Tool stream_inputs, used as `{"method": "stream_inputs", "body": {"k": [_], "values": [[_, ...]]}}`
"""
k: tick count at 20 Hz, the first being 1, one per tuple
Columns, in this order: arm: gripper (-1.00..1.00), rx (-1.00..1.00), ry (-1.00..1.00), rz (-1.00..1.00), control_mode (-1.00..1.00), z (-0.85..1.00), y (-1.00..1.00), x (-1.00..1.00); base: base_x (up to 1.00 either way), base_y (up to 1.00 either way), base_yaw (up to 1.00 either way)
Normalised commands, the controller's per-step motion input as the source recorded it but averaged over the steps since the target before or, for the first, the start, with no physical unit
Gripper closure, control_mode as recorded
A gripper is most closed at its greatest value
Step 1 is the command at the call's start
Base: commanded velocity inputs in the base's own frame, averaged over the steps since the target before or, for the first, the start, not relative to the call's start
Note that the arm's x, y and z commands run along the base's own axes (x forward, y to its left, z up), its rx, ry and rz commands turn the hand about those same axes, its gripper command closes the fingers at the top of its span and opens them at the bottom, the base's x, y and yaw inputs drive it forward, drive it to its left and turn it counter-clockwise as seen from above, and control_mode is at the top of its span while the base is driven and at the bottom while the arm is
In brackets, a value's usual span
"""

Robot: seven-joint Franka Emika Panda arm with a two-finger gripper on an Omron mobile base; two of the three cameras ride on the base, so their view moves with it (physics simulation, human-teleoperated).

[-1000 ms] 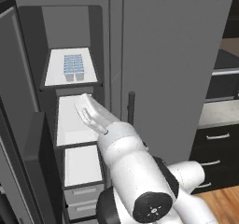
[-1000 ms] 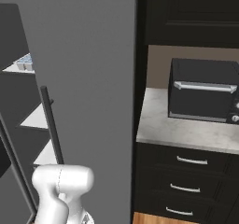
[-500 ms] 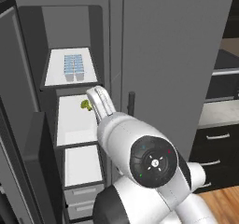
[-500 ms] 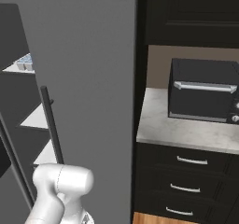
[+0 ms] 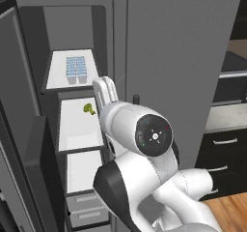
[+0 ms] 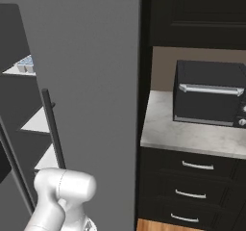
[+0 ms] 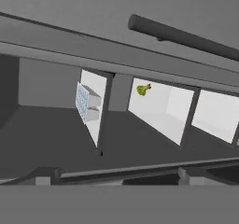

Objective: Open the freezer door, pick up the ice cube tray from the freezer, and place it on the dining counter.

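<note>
The freezer stands open, its door swung out to the left, white shelves stacked inside. The tray lies flat on the upper shelf, toward the front, well apart from the broccoli on the shelf below. The gripper hangs in front of the opening near the shelf edges, jaws spread wide and holding nothing. The tray looks light, stiff and probably slick plastic; a pinch across its narrow width, on the rim of a long side, should hold if kept level so no cubes spill.
</note>
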Motion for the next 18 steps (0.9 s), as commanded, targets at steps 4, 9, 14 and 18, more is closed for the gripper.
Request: {"method": "stream_inputs", "body": {"k": [4,9,14,18], "values": [[-1.00,0.01,-0.04,0.00,-1.00,0.00,-0.06,0.84,0.00,0.00,0.00],[-1.00,0.00,0.00,-0.01,-1.00,0.03,-0.13,0.61,0.00,0.00,0.00],[-1.00,0.00,0.01,0.00,-1.00,0.00,-0.01,0.44,0.00,0.00,0.00],[-1.00,0.00,0.00,0.00,-1.00,0.00,0.00,0.29,0.00,0.00,0.00]]}}
